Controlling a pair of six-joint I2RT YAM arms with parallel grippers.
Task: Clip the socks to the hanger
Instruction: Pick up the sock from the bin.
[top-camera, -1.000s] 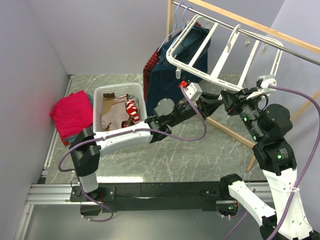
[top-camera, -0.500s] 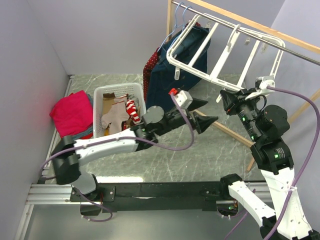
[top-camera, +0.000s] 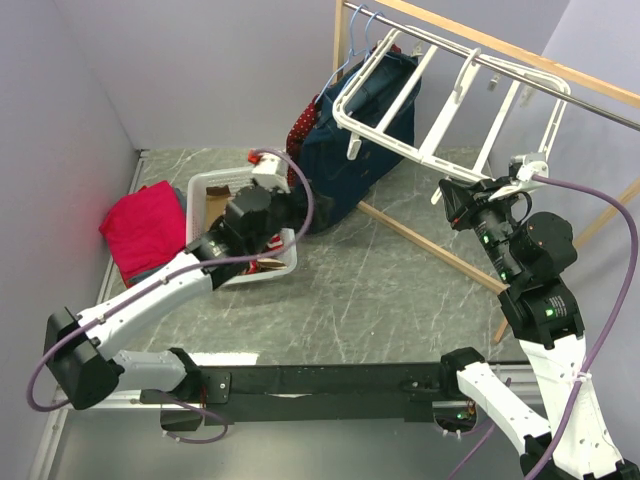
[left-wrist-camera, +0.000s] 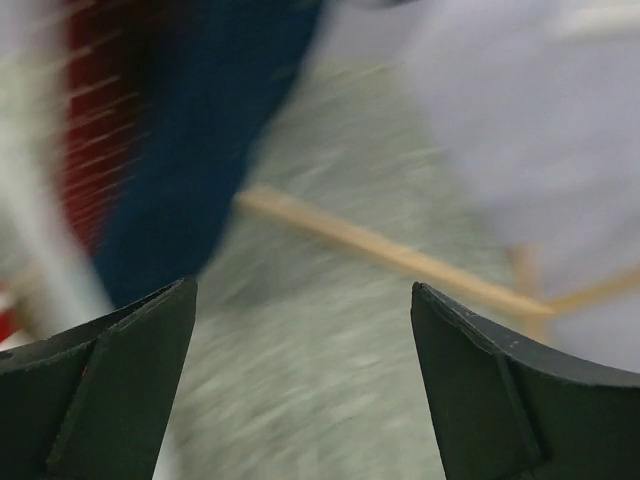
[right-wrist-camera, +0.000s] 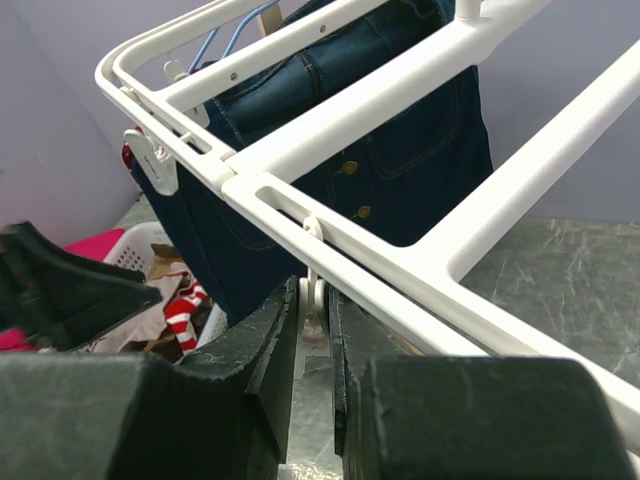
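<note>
1. Left gripper (left-wrist-camera: 300, 300) gapes empty by the basket (top-camera: 215, 178) near the table's far left corner.
2. Right gripper (right-wrist-camera: 312, 330) pinches a clip (right-wrist-camera: 315, 295) under the hanger (right-wrist-camera: 420, 70).
3. Socks (right-wrist-camera: 160, 280) lie in the basket; none looks clipped yet.

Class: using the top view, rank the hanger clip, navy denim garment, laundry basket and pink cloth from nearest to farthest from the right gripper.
1. hanger clip, pinched in the right gripper.
2. navy denim garment, hanging to its left.
3. laundry basket, farther left and lower down.
4. pink cloth, at the far left.
</note>
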